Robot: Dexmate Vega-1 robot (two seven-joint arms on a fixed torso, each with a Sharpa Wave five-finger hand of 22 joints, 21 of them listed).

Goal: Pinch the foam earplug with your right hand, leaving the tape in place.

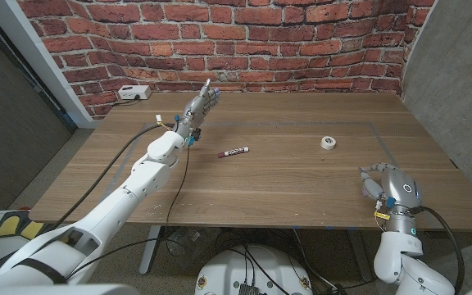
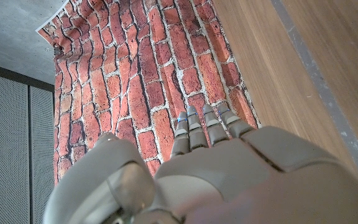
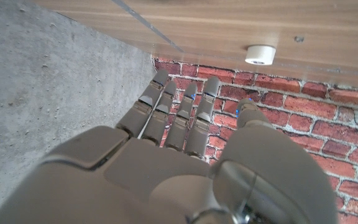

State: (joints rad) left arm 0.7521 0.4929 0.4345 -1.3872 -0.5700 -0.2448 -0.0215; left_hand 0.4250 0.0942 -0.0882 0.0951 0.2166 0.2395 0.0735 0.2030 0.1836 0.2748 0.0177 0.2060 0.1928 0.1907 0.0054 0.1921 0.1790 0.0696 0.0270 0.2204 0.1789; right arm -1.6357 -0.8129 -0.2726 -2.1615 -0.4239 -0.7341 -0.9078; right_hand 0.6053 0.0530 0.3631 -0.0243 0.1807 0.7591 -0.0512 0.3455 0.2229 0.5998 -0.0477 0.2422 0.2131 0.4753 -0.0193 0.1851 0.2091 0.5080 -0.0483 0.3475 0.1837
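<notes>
A small white tape roll (image 1: 327, 143) lies on the wooden table (image 1: 285, 188), right of centre; the right wrist view also shows the tape roll (image 3: 260, 54). A short maroon-and-white stick-shaped object (image 1: 235, 152) lies near the middle. I cannot make out a foam earplug. My right hand (image 1: 381, 182) sits at the table's near right corner, well short of the tape, with its fingers loosely apart and nothing in them; the right wrist view shows the right hand (image 3: 185, 149) the same. My left hand (image 1: 201, 105) is raised over the far left of the table, fingers stretched and holding nothing, as the left hand (image 2: 210, 162) also appears in its wrist view.
A white socket box (image 1: 133, 93) with a cable sits at the far left edge against the brick wall (image 1: 301, 41). A thin grey line (image 1: 383, 135) marks a rectangle on the tabletop. A grey wall (image 1: 457, 74) stands to the right.
</notes>
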